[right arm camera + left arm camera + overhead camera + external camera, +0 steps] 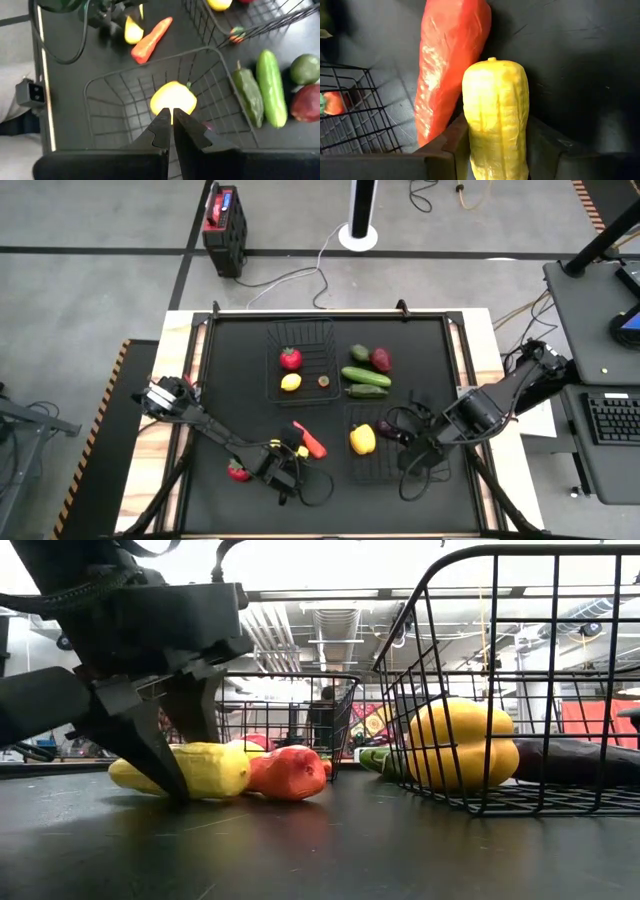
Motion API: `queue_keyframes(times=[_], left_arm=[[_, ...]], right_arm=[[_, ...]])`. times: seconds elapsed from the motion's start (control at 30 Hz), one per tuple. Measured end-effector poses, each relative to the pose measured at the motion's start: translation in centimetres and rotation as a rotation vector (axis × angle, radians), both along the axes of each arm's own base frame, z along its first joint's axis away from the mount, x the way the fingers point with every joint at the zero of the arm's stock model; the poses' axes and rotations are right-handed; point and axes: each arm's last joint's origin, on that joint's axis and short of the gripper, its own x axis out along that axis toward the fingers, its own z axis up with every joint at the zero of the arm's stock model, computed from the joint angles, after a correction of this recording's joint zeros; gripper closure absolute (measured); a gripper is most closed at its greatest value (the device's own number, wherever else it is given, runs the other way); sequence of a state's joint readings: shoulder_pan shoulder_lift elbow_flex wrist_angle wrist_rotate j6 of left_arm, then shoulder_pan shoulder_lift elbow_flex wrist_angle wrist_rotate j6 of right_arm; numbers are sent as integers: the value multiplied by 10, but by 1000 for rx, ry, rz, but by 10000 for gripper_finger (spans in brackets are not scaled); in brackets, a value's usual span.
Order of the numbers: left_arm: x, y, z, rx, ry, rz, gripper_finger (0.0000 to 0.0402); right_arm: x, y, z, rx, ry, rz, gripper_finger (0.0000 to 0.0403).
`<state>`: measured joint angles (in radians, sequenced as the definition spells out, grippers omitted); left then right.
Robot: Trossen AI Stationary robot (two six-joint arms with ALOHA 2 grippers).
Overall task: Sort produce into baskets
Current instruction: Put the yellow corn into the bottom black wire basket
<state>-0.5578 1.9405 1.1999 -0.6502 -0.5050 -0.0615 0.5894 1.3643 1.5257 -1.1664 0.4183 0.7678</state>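
Left pincer [290, 452] low on the bench [240, 370], its fingers [451, 145] narrowed on either side of the yellow corn [496, 120], which lies against the orange carrot [447, 65]. Right pincer [171, 117] fully closed above the near basket [352, 465], which holds a yellow pepper [362, 439] and a dark purple eggplant [389, 430].

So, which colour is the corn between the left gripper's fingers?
Yellow; the corn shows best in the left wrist view.
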Motion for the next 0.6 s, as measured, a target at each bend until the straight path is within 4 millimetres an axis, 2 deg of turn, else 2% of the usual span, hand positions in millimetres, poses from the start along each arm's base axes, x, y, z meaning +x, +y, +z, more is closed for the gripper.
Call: queue_keyframes(times=[0.13,0.33,0.47,0.6], left_arm=[[-4,-3,16,-22,-49,-1,278],[-19,-6,73,-18,-289,15,278],[-32,-9,117,-52,-525,32,278],[-43,-10,145,-128,-718,-10,278]], right_arm=[[3,2,-3,-34,-44,16,390],[20,11,-20,-117,-189,101,390],[34,19,-36,-186,-353,175,390],[47,27,-48,-274,-588,264,390]])
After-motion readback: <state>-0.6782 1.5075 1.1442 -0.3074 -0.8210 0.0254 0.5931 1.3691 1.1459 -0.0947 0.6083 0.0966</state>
